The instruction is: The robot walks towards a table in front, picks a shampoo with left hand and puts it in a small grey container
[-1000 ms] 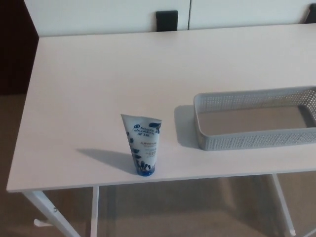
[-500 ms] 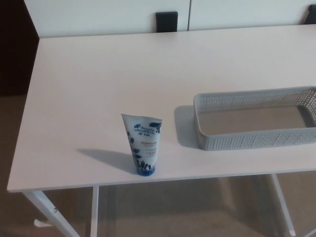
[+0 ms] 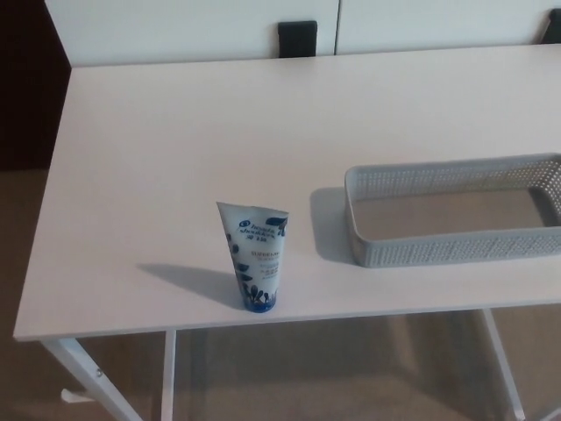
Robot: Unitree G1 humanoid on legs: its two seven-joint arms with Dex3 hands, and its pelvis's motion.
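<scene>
Filling most of the frame, a white desk (image 3: 175, 132) stands before a pale wall (image 3: 175, 26), with beige floor (image 3: 307, 368) below. The shampoo tube (image 3: 254, 259) stands cap-down at lower centre, apart from the grey basket (image 3: 456, 250) at right. Neither hand shows, so I cannot tell how the fingers are set. Nothing on the desk has moved since before.

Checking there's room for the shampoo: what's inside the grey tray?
Nothing shows inside the tray; its floor looks bare. The near wall hides a strip of floor, and the right end is cut off.
</scene>
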